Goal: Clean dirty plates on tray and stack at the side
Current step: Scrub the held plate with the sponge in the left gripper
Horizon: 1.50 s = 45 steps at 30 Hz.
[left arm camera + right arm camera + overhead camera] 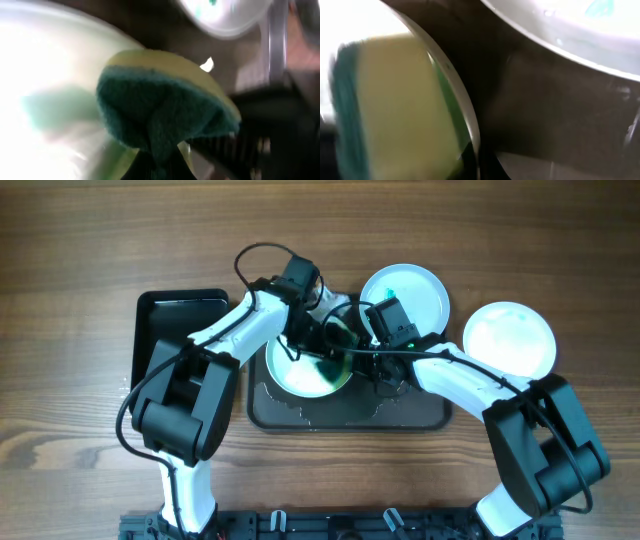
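A pale plate [300,375] with a green smear lies on the left half of the dark grey tray [400,408]. My left gripper [335,335] is shut on a yellow-and-green sponge [160,105] and presses it on that plate [45,75]. My right gripper [362,365] grips the same plate's right rim [465,115]. The sponge's yellow face [395,100] shows in the right wrist view. A second plate [410,295] with a teal smear sits at the tray's far right corner. A third plate [508,340], with no smear showing, lies on the table to the right of the tray.
A smaller black tray [170,320] lies left of the grey tray. Both arms cross over the grey tray's middle. Bare wooden table surrounds the trays.
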{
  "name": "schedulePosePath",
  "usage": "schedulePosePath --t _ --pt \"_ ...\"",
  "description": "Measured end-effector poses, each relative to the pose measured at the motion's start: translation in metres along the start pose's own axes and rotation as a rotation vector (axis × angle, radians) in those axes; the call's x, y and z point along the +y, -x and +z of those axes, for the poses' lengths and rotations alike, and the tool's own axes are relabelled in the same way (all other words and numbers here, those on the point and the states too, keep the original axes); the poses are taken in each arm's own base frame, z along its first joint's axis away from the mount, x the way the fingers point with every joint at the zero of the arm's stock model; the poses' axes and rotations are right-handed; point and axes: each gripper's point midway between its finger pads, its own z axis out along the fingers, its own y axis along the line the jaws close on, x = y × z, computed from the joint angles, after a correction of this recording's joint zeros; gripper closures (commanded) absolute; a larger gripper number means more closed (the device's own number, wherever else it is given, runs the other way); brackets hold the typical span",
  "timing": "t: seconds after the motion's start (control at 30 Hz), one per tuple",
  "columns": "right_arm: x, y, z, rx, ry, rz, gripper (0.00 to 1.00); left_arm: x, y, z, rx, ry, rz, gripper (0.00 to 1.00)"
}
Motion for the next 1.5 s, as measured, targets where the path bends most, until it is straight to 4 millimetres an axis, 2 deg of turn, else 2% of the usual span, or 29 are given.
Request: schedulePosePath --t 0.13,0.23,0.33,0.47,0.57,0.7,0.73,0.77,0.83,0.9,0.97,1.03,1.13,1.27,1.4,1.43,1.5 --pt "0.001 0.002 0.0 -0.007 0.004 -0.002 0.96 0.035 0.019 -0.004 -0.094 0.216 -0.129 0.96" --pt "0.003 0.004 0.0 -0.017 0.008 -0.005 0.96 0.064 0.023 -0.015 -0.165 0.435 -0.274 0.96" --pt "0.004 0.004 0.0 -0.018 0.014 -0.007 0.96 0.095 0.011 -0.041 -0.21 0.681 -0.41 0.96" --pt "0.013 0.001 -0.001 -0.002 0.044 -0.018 0.96 0.109 -0.015 -0.057 -0.158 0.82 -0.489 0.96" --pt "0.015 0.002 -0.001 0.0 0.052 -0.02 0.96 0.11 -0.035 -0.061 -0.068 0.851 -0.49 0.96" --pt "0.013 0.003 -0.002 -0.003 0.045 -0.022 0.96 0.091 -0.044 -0.047 0.095 0.6 -0.324 0.96" --pt "0.012 0.003 -0.002 -0.002 0.042 -0.019 0.96 0.078 -0.045 -0.04 0.131 0.486 -0.261 0.96" --pt "0.012 0.004 -0.002 -0.003 0.042 -0.018 0.96 0.056 -0.046 -0.03 0.162 0.339 -0.191 0.96" --pt "0.012 0.004 -0.002 -0.002 0.042 -0.018 0.96 0.028 -0.049 -0.018 0.189 0.173 -0.115 0.96" --pt "0.012 0.003 -0.002 -0.002 0.043 -0.019 0.96 0.006 -0.047 -0.009 0.186 0.045 -0.058 0.96" --pt "0.012 0.004 -0.002 -0.003 0.042 -0.018 0.96 -0.002 -0.041 -0.005 0.16 -0.007 -0.027 0.96" --pt "0.011 0.005 -0.002 -0.008 0.039 -0.018 0.96 0.001 -0.029 -0.003 0.112 -0.003 -0.037 0.96" --pt "0.011 0.005 -0.002 -0.009 0.038 -0.017 0.96 0.029 -0.006 -0.003 0.005 0.167 -0.179 0.96" --pt "0.013 0.006 -0.002 -0.013 0.043 -0.019 0.96 0.055 0.004 -0.013 -0.069 0.376 -0.307 0.96" --pt "0.012 0.005 -0.002 -0.011 0.041 -0.018 0.96 0.095 0.005 -0.058 -0.128 0.696 -0.425 0.96" --pt "0.012 0.005 -0.002 -0.01 0.04 -0.018 0.96 0.1 0.01 -0.076 -0.145 0.764 -0.443 0.96" --pt "0.011 0.005 -0.002 -0.008 0.037 -0.016 0.96 0.097 0.013 -0.098 -0.137 0.817 -0.461 0.96"
